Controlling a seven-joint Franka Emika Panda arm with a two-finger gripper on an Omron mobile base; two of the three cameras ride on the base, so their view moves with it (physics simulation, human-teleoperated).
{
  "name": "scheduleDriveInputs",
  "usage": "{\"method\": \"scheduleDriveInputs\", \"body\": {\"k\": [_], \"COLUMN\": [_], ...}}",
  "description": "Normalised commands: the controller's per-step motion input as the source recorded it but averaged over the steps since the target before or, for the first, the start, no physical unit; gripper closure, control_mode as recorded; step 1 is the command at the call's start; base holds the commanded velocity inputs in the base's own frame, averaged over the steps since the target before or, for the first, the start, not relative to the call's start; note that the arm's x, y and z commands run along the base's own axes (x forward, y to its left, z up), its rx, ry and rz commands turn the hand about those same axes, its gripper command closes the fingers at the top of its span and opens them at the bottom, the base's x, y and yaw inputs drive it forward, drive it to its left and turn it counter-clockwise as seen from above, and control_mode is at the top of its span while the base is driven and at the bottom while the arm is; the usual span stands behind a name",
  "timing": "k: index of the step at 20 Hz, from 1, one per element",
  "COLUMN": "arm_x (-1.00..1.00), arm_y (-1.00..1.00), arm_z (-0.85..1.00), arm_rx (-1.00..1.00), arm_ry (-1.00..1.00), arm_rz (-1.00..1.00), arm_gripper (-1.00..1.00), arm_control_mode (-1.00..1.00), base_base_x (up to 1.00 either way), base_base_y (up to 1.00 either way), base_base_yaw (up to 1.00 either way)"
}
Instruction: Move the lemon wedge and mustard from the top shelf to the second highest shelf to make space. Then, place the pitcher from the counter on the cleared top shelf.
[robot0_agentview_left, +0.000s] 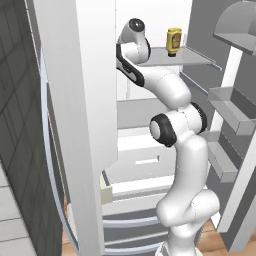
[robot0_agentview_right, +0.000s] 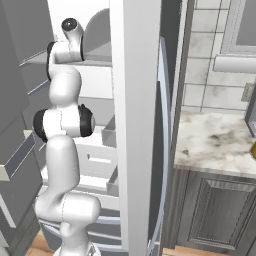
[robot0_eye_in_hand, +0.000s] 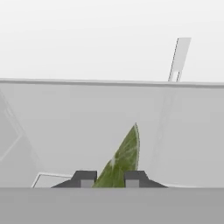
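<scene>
fingers (robot0_eye_in_hand: 88, 177): clamped on the lemon wedge (robot0_eye_in_hand: 121, 159), one dark tip each side of its base, point toward 12 o'clock | lemon wedge: over the top shelf (robot0_eye_in_hand: 65, 127) | mustard (robot0_agentview_left: 173, 41): upright on the top shelf, at 3 o'clock from the arm's wrist | counter (robot0_agentview_right: 215, 142): outside the fridge, at 3 o'clock
</scene>
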Motion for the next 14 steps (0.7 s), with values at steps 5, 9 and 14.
{"method": "scheduleDriveInputs", "body": {"k": [5, 9, 14], "arm_x": [-0.35, -0.41, -0.73], "arm_y": [0.00, 0.00, 0.00], "arm_z": [-0.41, -0.26, 0.01], "arm_rx": [0.00, 0.00, 0.00], "arm_ry": [-0.18, -0.25, -0.16], "arm_rz": [0.00, 0.00, 0.00], "arm_gripper": [1.00, 1.00, 1.00], "arm_control_mode": [-1.00, -1.00, -1.00], "base_base_x": [0.00, 0.00, 0.00], "base_base_y": [0.00, 0.00, 0.00], "base_base_yaw": [0.00, 0.00, 0.00]}}
